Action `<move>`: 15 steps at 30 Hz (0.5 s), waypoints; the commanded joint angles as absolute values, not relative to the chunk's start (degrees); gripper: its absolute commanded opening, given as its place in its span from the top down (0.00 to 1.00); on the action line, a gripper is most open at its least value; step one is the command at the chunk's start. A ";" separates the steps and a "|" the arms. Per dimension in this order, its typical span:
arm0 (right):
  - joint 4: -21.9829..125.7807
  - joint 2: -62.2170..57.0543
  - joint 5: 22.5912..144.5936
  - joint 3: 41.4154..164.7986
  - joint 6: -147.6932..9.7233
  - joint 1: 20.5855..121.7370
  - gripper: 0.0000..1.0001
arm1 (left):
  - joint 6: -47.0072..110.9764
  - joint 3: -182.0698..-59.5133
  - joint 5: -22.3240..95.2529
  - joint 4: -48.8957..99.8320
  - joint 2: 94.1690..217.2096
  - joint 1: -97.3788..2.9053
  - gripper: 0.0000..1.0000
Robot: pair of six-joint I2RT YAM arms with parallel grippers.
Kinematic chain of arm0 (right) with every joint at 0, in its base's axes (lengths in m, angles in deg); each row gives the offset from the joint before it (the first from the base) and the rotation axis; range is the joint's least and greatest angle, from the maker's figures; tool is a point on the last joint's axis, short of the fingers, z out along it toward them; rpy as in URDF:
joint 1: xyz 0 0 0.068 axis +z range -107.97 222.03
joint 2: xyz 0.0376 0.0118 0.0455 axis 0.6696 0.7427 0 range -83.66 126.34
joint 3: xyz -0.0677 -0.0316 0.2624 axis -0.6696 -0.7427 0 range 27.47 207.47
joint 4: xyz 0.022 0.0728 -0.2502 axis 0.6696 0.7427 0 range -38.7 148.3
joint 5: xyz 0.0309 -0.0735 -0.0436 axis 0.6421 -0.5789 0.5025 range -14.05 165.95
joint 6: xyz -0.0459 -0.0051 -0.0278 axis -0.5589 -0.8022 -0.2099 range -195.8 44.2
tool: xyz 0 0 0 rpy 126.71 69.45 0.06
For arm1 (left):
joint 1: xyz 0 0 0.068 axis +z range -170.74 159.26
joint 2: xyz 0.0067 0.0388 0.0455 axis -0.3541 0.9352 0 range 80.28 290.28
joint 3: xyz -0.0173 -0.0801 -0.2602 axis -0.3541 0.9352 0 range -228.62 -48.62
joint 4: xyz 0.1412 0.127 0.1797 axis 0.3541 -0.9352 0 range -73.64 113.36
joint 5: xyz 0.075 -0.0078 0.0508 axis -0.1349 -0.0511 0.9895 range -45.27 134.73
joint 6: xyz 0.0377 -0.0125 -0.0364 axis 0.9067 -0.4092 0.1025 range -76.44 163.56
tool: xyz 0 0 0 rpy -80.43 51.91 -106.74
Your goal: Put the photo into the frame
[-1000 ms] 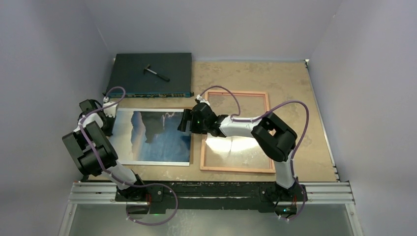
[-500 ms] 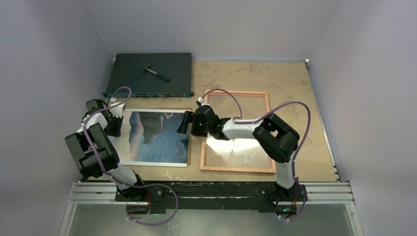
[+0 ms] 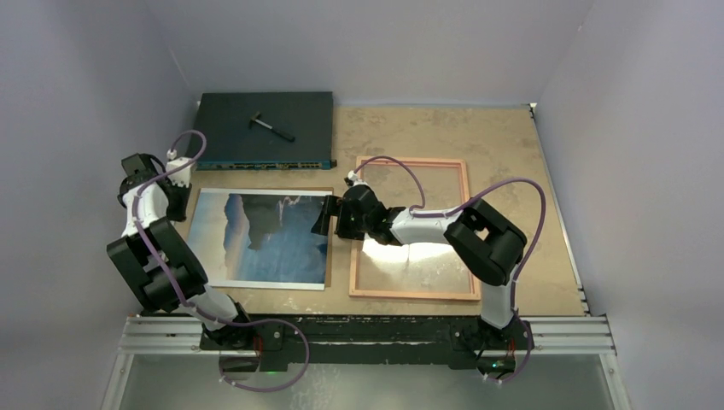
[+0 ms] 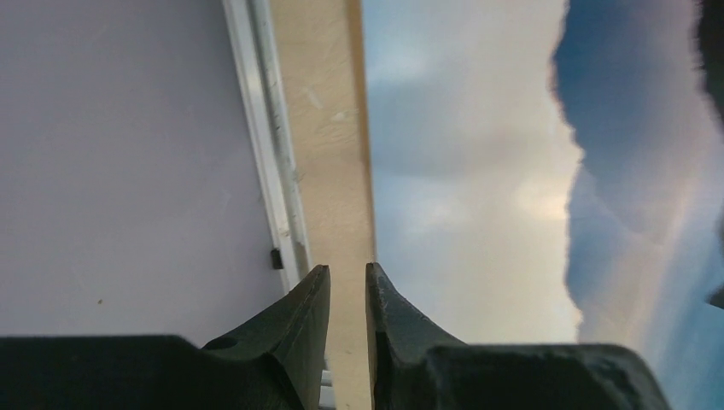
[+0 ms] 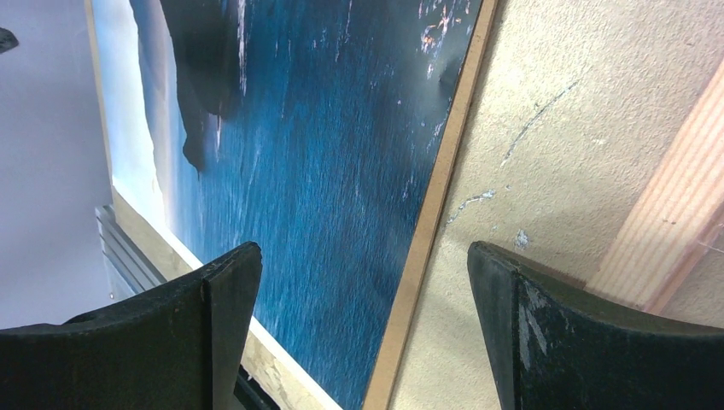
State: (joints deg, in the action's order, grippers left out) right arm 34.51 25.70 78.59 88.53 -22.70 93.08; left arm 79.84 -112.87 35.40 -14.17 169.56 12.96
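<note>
Across the top view, tan table. At centre right, flat on it, pink frame. Just left of that, face up on a brown board, blue photo. Over the photo's right edge, right gripper, jaws wide apart, holding nothing. Beside the photo's left edge, left gripper, nearly closed, thin gap, empty.

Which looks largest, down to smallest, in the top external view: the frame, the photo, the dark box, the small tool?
1. the frame
2. the photo and the dark box look close. The box lies farther back, so I leave them unranked.
3. the small tool, clearly smallest
</note>
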 commanded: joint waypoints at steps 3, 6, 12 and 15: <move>42.71 27.22 76.02 87.47 -25.34 92.75 0.06 | 81.70 -106.05 46.30 -2.22 171.48 13.74 0.81; 41.77 26.79 76.04 87.08 -24.87 92.75 0.06 | 80.85 -104.73 47.32 0.23 172.95 13.71 0.81; 40.74 27.03 76.40 86.72 -24.09 92.83 0.06 | 80.05 -102.55 46.23 0.83 173.99 13.63 0.82; 40.28 27.33 77.12 86.69 -23.70 92.90 0.06 | 80.13 -101.02 45.42 0.78 173.56 13.54 0.82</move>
State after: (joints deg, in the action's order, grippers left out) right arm 34.40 25.70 78.65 88.53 -22.87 93.08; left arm 80.62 -102.73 45.87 -1.34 174.15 13.28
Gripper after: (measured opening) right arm 0.933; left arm 0.187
